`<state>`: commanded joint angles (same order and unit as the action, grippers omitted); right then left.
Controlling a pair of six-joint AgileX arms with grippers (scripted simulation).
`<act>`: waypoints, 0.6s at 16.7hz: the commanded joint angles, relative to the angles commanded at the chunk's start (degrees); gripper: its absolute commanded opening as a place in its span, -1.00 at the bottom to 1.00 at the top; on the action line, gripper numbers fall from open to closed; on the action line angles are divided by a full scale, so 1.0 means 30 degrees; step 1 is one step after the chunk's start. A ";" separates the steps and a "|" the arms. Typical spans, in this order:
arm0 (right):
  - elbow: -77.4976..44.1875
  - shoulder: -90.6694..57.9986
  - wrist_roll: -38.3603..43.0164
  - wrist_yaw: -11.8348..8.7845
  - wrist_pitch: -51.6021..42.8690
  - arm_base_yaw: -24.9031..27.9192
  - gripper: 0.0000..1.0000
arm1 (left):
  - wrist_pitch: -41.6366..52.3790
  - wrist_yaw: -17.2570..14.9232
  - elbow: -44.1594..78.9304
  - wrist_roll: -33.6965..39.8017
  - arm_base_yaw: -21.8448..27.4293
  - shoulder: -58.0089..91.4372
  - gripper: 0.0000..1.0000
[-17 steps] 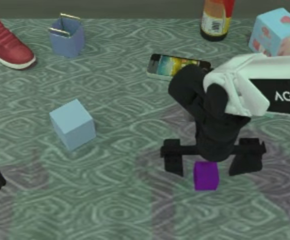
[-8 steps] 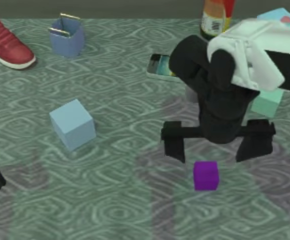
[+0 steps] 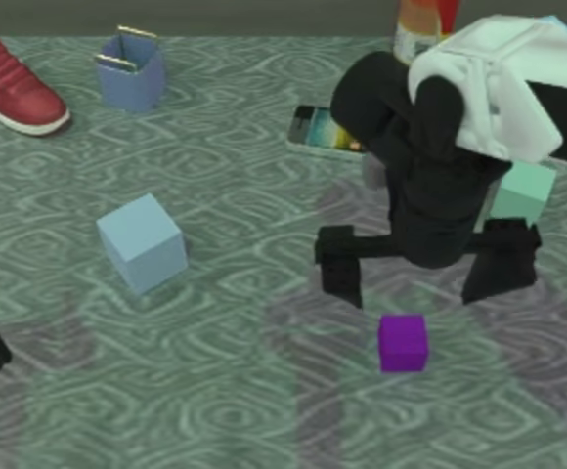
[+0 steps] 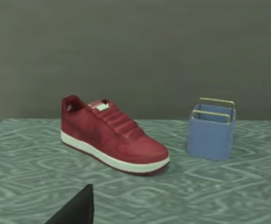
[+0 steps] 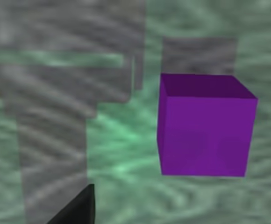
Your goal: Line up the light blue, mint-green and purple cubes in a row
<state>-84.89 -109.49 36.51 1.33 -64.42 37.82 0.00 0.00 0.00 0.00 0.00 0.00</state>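
my right gripper (image 3: 427,277) jaws apart, empty, above purple cube (image 3: 403,343); mint-green cube (image 3: 524,191) almost wholly in view beside arm; phone (image 3: 315,129) near; left jaws unreadable.

The table (image 3: 215,391) carries a green swirl-patterned cloth. Resting on it: purple cube (image 3: 402,343), just in front of the right gripper's fingers (image 3: 340,266) and apart from them; light blue cube (image 3: 142,242), well to their left; mint cube (image 3: 521,191), behind them; phone (image 3: 315,128); shoe (image 3: 10,86); blue holder (image 3: 130,70); bottle (image 3: 422,21).
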 joint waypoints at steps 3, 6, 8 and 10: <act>-0.1505 -0.1107 -0.2411 -0.0023 -0.0583 -0.0745 1.00 | 0.0000 0.0000 0.0000 0.0000 0.0000 0.0000 1.00; -0.3625 -0.2653 -0.6383 -0.0068 -0.1409 -0.2014 1.00 | 0.0000 0.0000 0.0000 0.0000 0.0000 0.0000 1.00; -0.5165 -0.3799 -0.9762 -0.0107 -0.2035 -0.3070 1.00 | 0.0000 0.0000 0.0000 0.0000 0.0000 0.0000 1.00; -0.6735 -0.4985 -1.3613 -0.0146 -0.2691 -0.4217 1.00 | 0.0000 0.0000 0.0000 0.0000 0.0000 0.0000 1.00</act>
<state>-105.10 -124.45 -4.33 0.89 -72.50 25.17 0.00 0.00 0.00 0.00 0.00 0.00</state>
